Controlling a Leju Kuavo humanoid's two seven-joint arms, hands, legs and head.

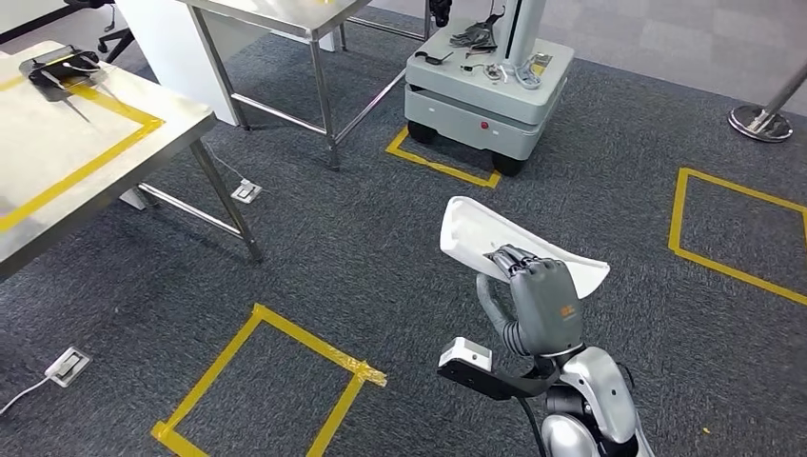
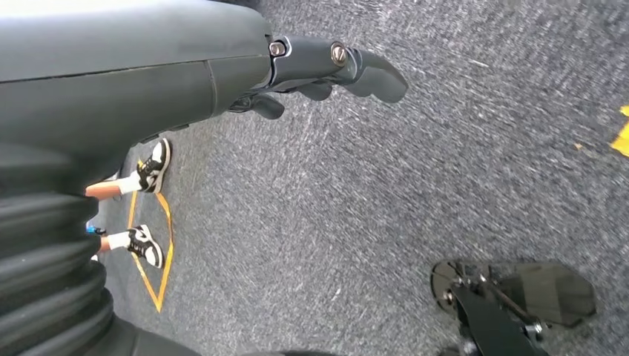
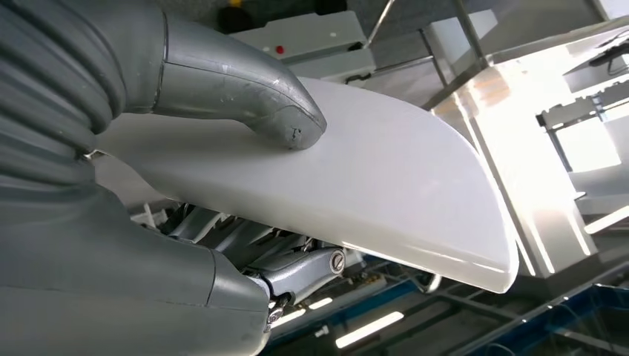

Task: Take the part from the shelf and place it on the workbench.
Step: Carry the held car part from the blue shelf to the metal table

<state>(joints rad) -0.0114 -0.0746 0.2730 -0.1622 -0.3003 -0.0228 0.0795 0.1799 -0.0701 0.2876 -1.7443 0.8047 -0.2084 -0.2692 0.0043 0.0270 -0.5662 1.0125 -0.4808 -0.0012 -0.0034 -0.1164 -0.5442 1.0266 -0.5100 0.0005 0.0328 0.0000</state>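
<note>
A robotics lab or workshop is showing here — grey carpet (image 1: 362, 248) bearing yellow tape squares (image 1: 276, 381), steel workbenches (image 1: 57, 143) standing about, a wheeled mobile robot base (image 1: 485, 90) parking nearby.

The part (image 3: 386, 163) looks smooth, glossy white plastic; workbench (image 1: 57, 162) legs brushed metal; floor (image 1: 362, 257) rough grey carpet.

White curved part held over the carpet

The part (image 1: 476, 233) was a smooth, glossy white panel, long and gently curved, with rounded ends and a thin rim. It was held in the air by the right hand (image 1: 541, 290), thumb pressed on one broad face and fingers under the other, well apart from the steel table (image 1: 57, 162) with its yellow tape outline.
</note>
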